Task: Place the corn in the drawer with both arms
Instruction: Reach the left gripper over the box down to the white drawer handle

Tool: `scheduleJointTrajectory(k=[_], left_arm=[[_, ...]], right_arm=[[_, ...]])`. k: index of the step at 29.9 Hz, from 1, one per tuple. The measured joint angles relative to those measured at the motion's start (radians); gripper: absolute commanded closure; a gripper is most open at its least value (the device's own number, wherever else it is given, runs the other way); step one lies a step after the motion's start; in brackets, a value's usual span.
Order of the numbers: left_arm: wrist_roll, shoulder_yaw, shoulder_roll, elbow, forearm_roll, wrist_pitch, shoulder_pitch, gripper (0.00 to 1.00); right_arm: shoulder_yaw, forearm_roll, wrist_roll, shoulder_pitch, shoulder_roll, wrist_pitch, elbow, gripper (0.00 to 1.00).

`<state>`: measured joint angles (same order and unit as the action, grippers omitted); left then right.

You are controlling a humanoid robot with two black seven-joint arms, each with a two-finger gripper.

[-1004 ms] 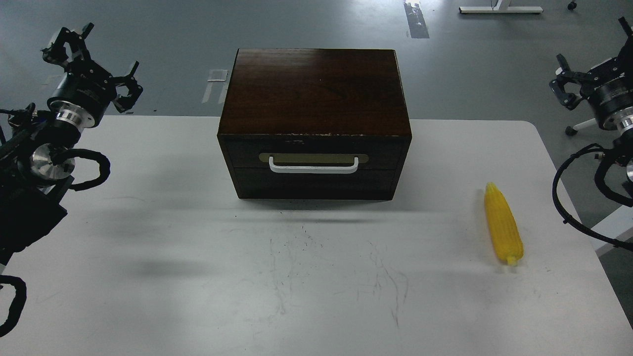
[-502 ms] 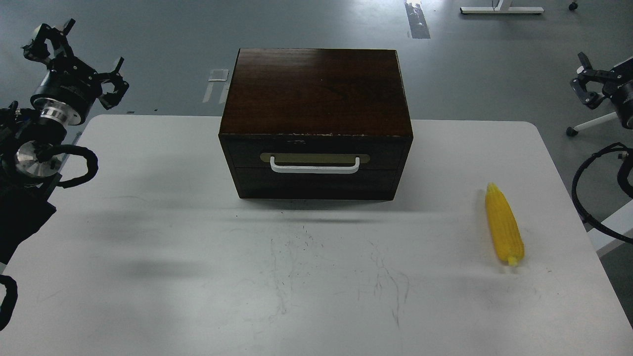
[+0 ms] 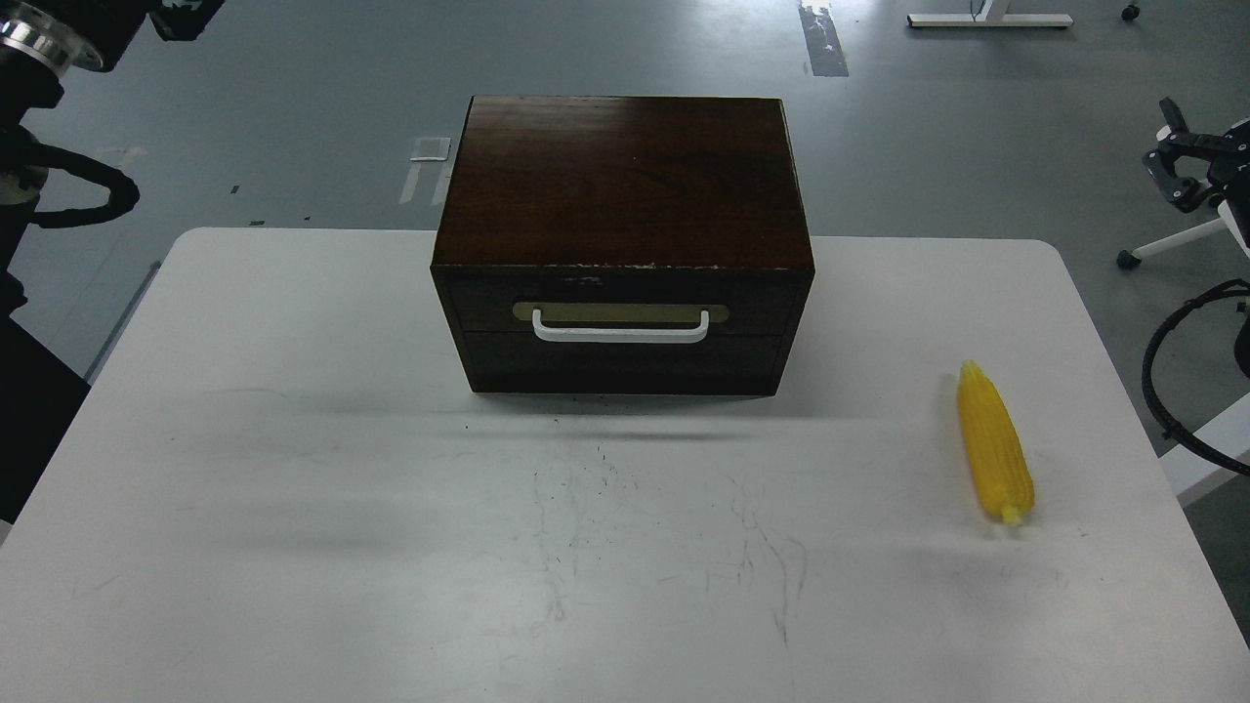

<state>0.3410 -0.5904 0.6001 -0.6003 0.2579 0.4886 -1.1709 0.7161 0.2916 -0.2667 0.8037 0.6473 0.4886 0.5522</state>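
The yellow corn (image 3: 996, 444) lies on the white table (image 3: 293, 488) at the right, its pointed tip facing away from me. The dark wooden box (image 3: 625, 186) stands at the table's back middle. Its drawer (image 3: 479, 298) is pushed in flush, with the white bar handle (image 3: 620, 335) on its front. My left arm (image 3: 39, 44) rises out of the top left corner. Its gripper is almost wholly cut off by the top edge. My right gripper (image 3: 1175, 154) is at the right edge, off the table, far above and right of the corn, its fingers apart and empty.
A plain panel (image 3: 625, 363) sits below the drawer. Black cables (image 3: 1167, 391) loop beside the table's right edge. Grey floor lies beyond the table, with a chair base (image 3: 1162, 244) at the right.
My left arm has swung up and left, taking its gripper out of the top of the view. My right gripper has drawn back to the right edge. The corn and the box have not moved.
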Motion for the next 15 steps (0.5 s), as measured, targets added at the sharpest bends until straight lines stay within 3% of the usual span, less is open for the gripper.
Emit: scheduleJointTrajectory(k=[9, 15], left_arm=[[0.027, -0.004, 0.001, -0.386, 0.444, 0.0, -0.102, 0.05], [0.044, 0.002, -0.079, -0.536, 0.856, 0.001, -0.175, 0.06]], right_arm=[[-0.008, -0.002, -0.002, 0.0, 0.0, 0.0, -0.002, 0.0], [-0.008, -0.002, -0.002, 0.0, 0.006, 0.0, -0.003, 0.0]])
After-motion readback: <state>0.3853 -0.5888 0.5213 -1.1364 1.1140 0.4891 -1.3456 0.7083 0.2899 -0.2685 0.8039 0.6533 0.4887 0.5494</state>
